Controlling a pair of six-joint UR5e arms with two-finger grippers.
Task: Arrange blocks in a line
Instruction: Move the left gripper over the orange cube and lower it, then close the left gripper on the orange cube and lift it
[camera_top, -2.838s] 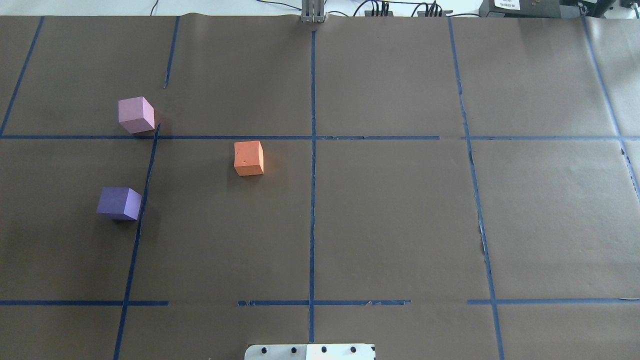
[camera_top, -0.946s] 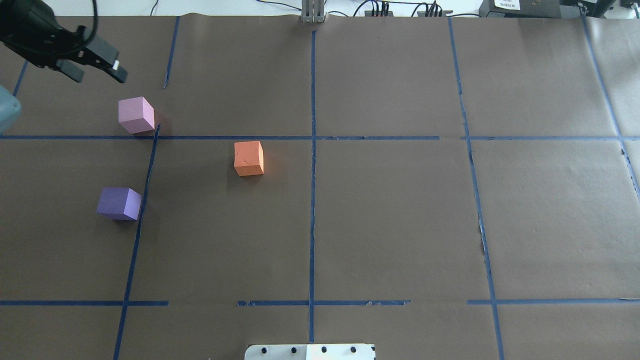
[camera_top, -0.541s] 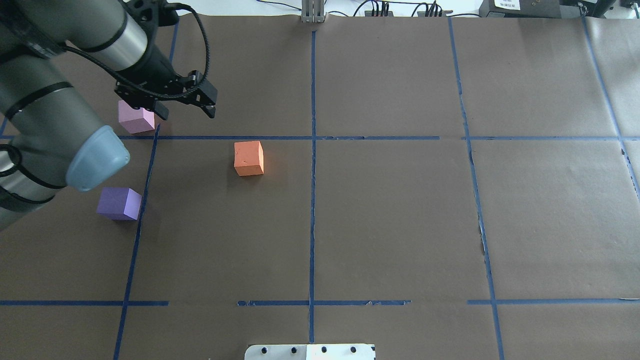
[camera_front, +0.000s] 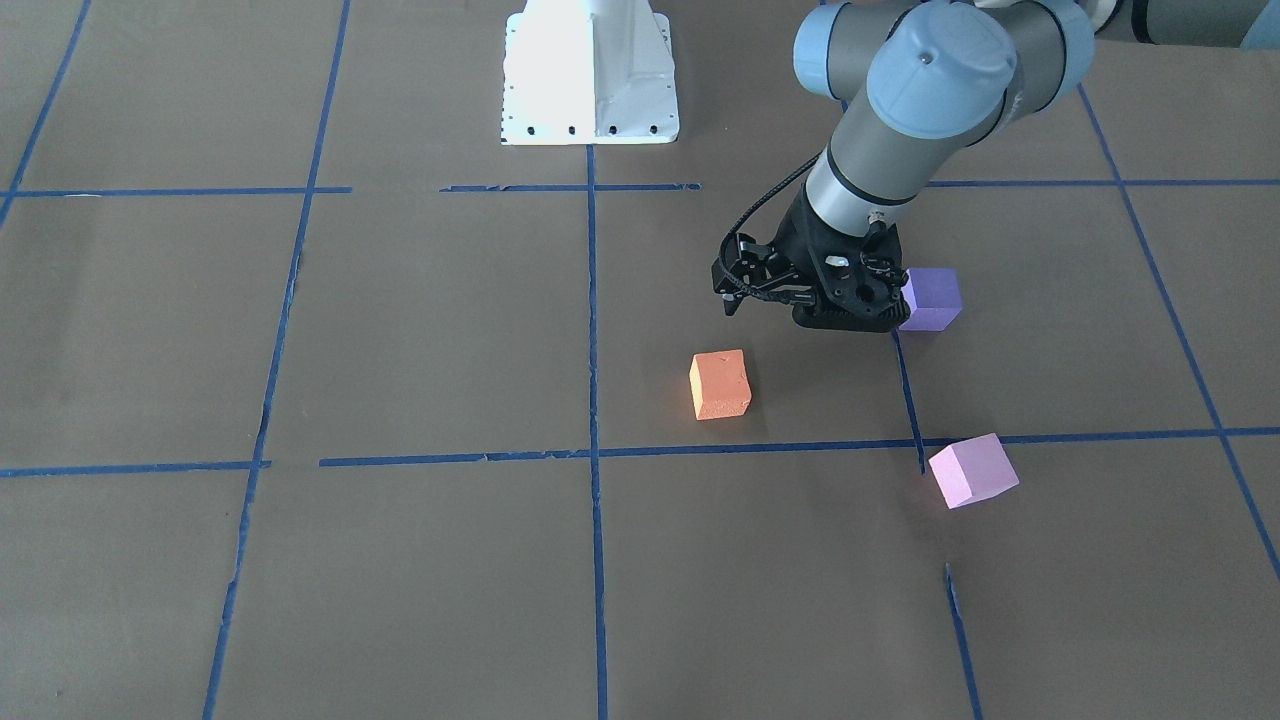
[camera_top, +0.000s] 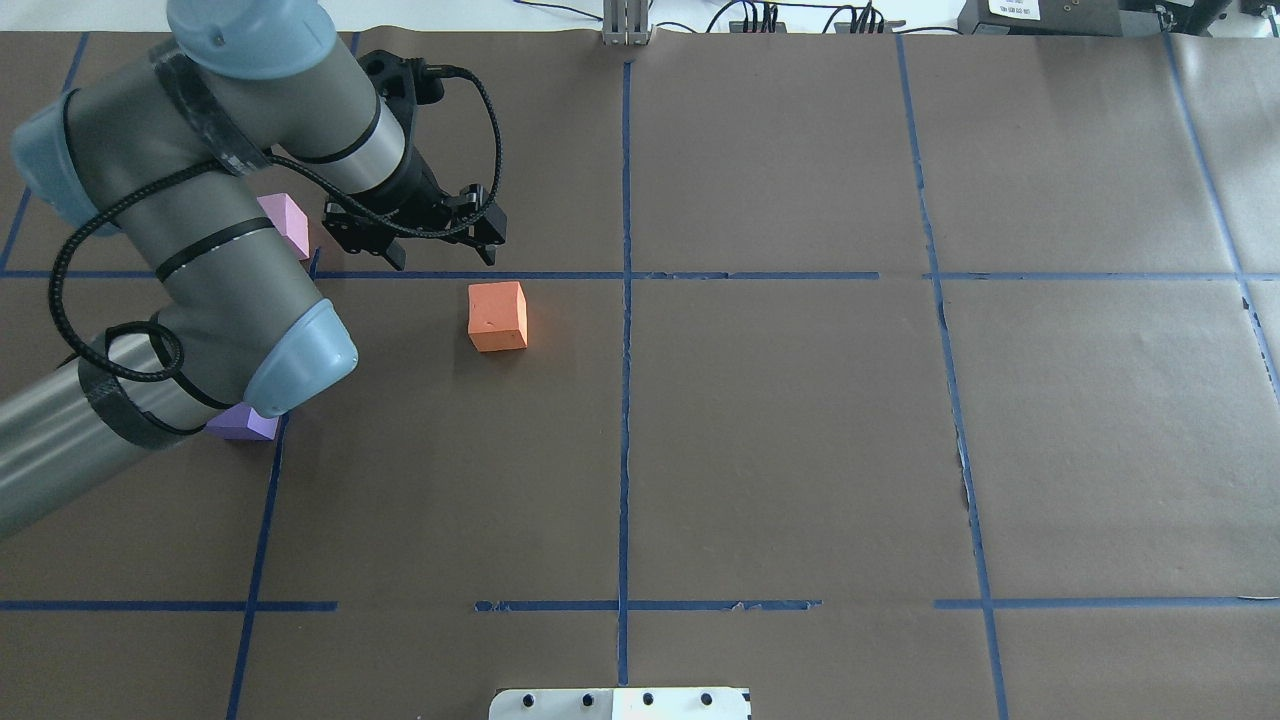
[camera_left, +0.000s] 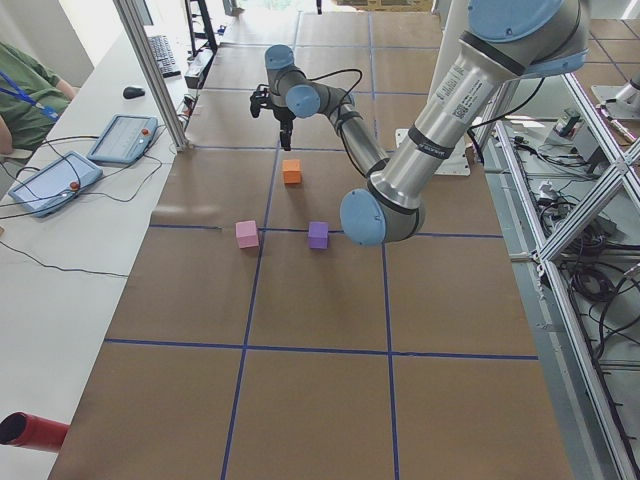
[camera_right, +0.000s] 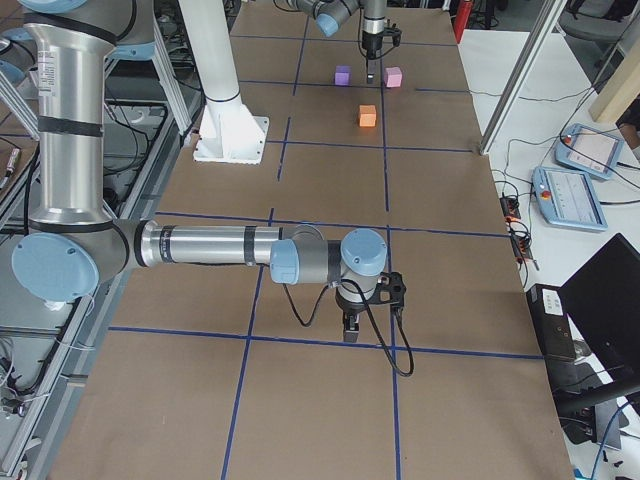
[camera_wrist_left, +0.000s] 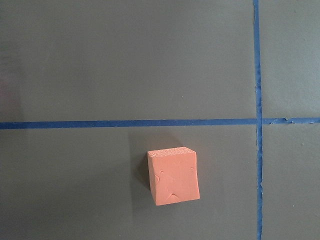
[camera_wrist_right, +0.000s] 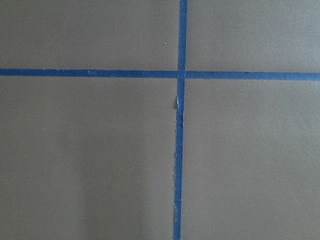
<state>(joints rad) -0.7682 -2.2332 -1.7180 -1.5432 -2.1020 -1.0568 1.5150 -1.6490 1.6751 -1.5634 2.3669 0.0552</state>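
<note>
Likely step: reach for first block. Your left gripper (camera_top: 441, 258) hovers empty, jaws wide apart. Orange block (camera_top: 497, 316) on desk (camera_top: 800, 420) at its 5 o'clock, overhead view. Pink block (camera_front: 972, 470), purple block (camera_front: 932, 298) apart; no line yet. Next: move over orange, drop, squeeze. Right gripper (camera_right: 349, 332): open, empty; cannot tell if moving.

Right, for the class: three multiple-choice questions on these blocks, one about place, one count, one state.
1. Which block lies nearest the centre tape line? A purple B pink C orange block
2. How many blocks are on the table? A two B three C four
3. The left gripper is: A open B shut on pink C shut on orange

C: it sits closest to that line.
B: orange, pink block, purple block.
A: it is spread wide, holding nothing.
</note>
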